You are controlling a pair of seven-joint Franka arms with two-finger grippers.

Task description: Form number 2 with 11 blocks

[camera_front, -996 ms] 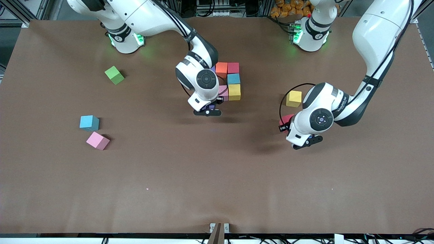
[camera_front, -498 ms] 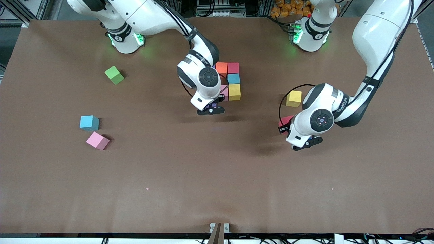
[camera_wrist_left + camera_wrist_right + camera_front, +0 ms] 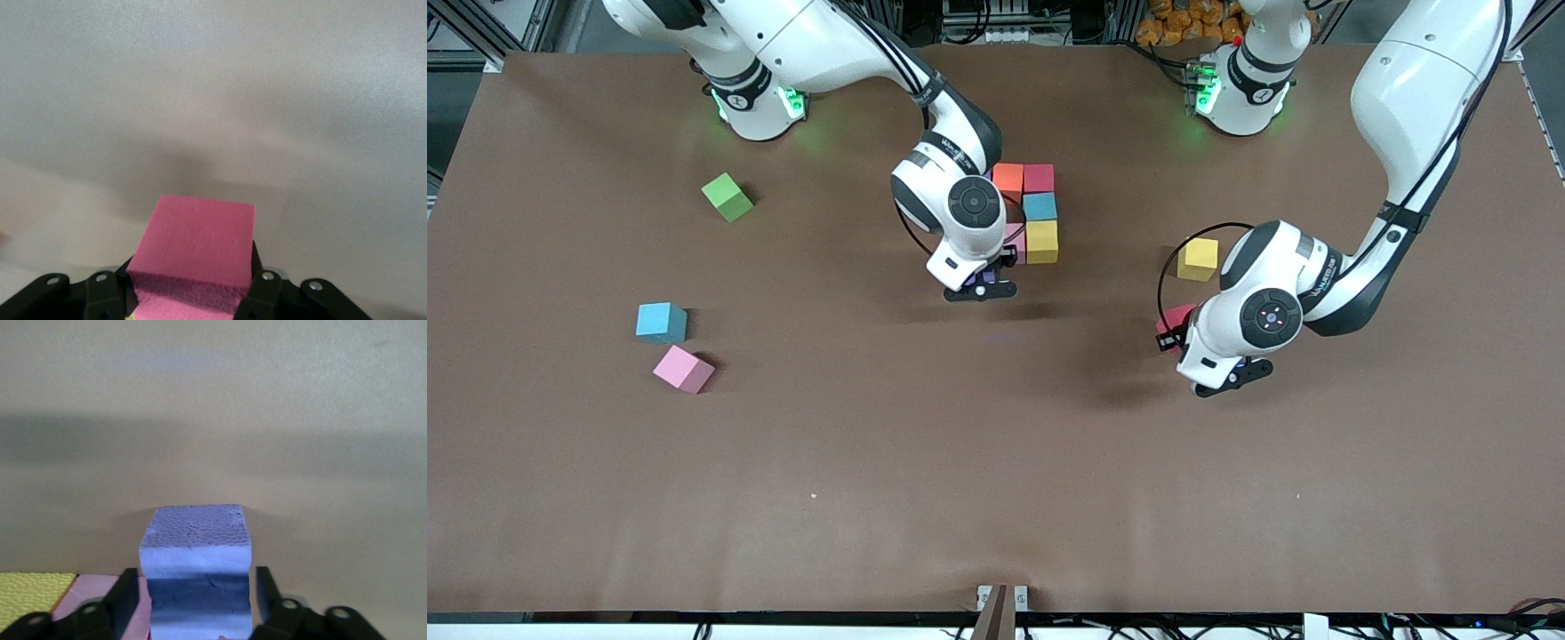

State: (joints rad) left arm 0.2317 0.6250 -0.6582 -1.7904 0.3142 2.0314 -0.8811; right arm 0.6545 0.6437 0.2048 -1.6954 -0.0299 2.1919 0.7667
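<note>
And the right gripper (image 3: 193, 593) has just let go: its fingers (image 3: 124, 587) stand apart from the purple block (image 3: 195, 577), now set on the tabletop (image 3: 960, 462) beside the pink and yellow of the number 2 (image 3: 1032, 213). Left gripper (image 3: 193, 283) stays clamped on a pink block (image 3: 197, 247), next in.

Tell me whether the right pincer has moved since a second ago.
Yes. The right pincer shifted toward the yellow block in the digit, farther from the front camera, and its jaws now stand apart beside the purple block.
</note>
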